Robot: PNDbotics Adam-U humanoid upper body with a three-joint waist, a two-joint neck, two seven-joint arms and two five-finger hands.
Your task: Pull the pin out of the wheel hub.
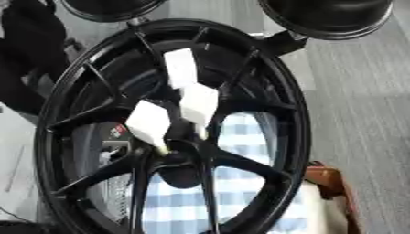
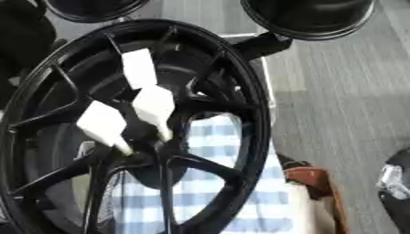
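While the black wheel hub lies roughly flat, face up, white pieces show at its centre; whether a hand is there, which hand, and whether the pin is pinched, cannot be told. Step: cannot be told. Next: straight outward pull, once the pin is grasped.

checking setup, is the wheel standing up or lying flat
Lying roughly flat: the black wheel faces the camera, and checked cloth and floor show through its spokes.

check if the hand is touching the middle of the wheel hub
Cannot tell: the left eye view shows white pieces at the wheel hub centre, but neither a hand's contact nor a gap shows plainly.
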